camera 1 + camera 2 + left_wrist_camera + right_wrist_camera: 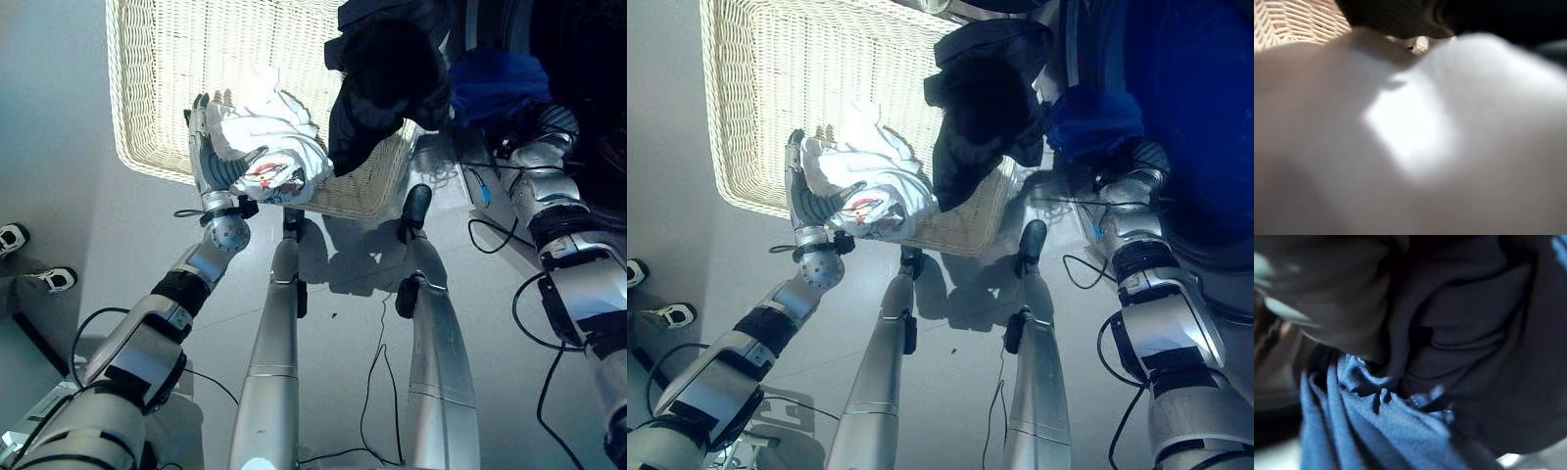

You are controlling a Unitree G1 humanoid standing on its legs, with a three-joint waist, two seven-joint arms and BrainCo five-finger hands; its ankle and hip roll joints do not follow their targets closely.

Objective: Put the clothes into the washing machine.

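The left hand (pixel 217 162) is open against a white cloth with a red print (pixel 272 147), its fingers spread against the bundle. The cloth is bunching up over the near edge of the cream wicker basket (pixel 167 69), which is sitting on the floor (pixel 118 245) just past the hand. Beside the white cloth, a dark garment (pixel 382 78) is hanging over the basket's corner. The right hand is gripping a blue cloth (pixel 495 83). The washing machine (pixel 1205 117) is right by that hand.
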